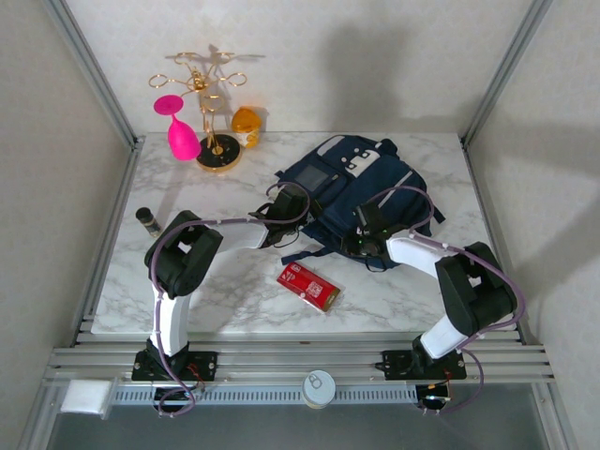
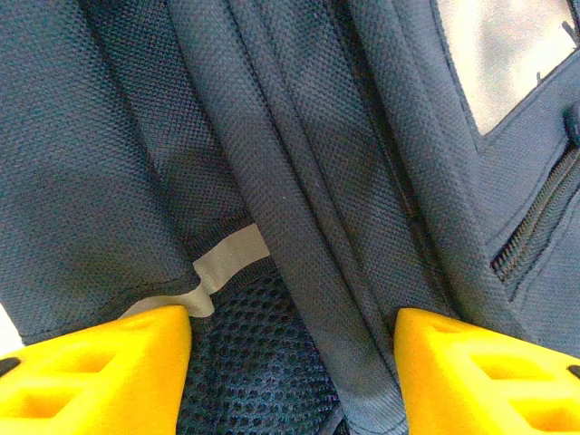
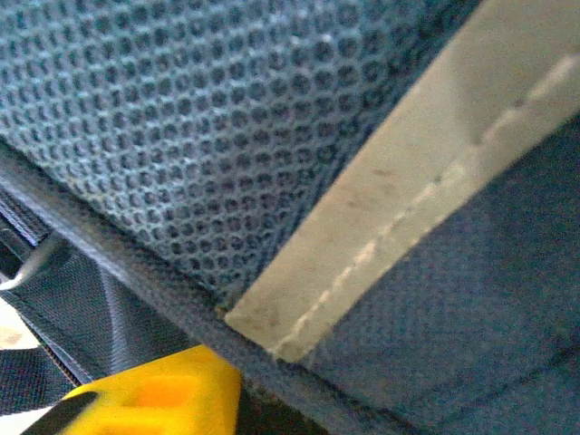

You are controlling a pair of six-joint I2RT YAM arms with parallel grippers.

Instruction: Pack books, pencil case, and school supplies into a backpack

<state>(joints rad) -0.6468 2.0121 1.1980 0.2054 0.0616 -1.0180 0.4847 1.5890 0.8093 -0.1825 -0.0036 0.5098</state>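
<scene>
Likely to spread its mouth for packing, the left gripper (image 2: 290, 340) straddles a fold of the large navy-blue fabric backpack (image 1: 361, 183), fingers apart; whether the right gripper (image 1: 367, 240) at its near edge is closed I cannot tell; the flat red rectangular box (image 1: 308, 286) lies just in front on the marble table (image 1: 187, 291).

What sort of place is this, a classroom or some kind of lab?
Most likely a robotics lab test cell: a left arm and right arm bolted to an aluminium rail beside a marble-look table, plain white panels walling it in, and unrelated props: a backpack, a gold rack.
</scene>
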